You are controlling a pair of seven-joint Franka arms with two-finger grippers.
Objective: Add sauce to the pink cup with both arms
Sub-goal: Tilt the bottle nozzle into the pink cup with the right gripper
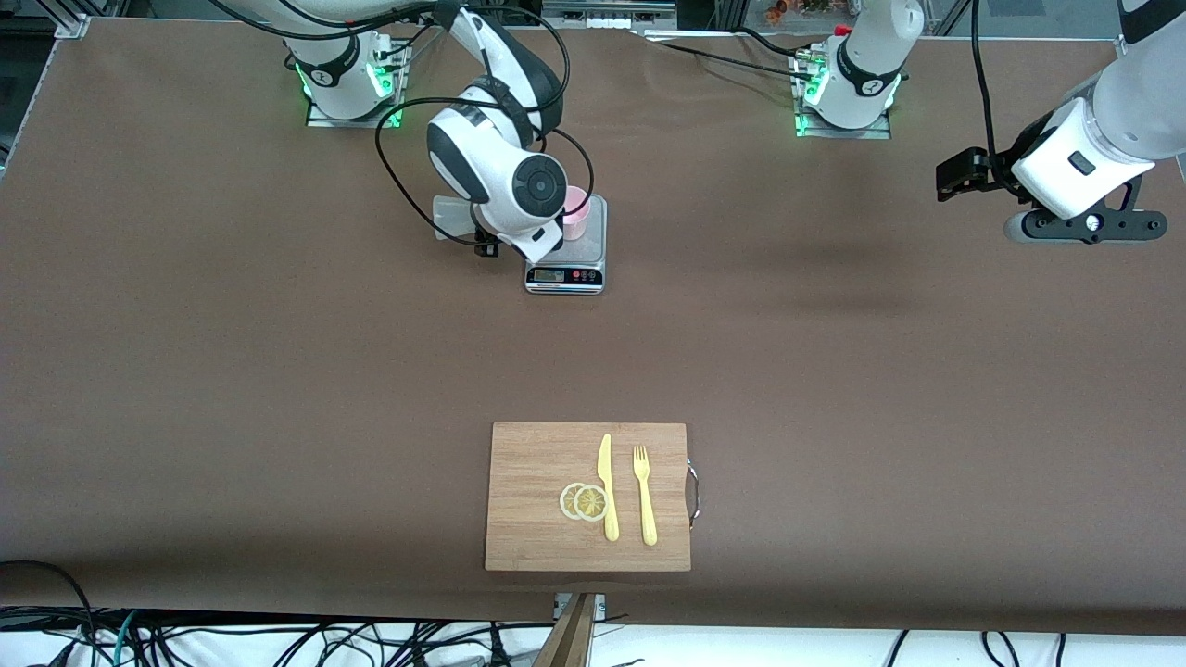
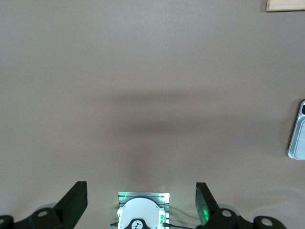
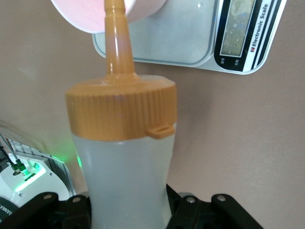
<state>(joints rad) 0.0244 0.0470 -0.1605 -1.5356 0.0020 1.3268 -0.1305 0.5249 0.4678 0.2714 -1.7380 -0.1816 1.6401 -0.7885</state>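
- Pink cup (image 1: 576, 211) stands on the scale (image 1: 566, 275), near the robots' bases; you have the sauce bottle (image 3: 125, 157) tipped with its orange nozzle (image 3: 116, 36) at the rim.
- Your right gripper (image 1: 485, 243) is clamped on the bottle's body, hovering just beside the scale.
- Your left gripper (image 2: 141, 200) waits with its jaws wide and empty, over bare table toward its own end.
- Squeeze too hard or drift the nozzle and sauce could land on the scale plate; a nudge might tip the unsteadied cup.

Translucent plastic sauce (image 3: 125, 176) with ribbed orange cap, brushed-metal scale (image 1: 567, 252), grainy wooden board (image 1: 537, 500), matt brown table (image 1: 834, 371)
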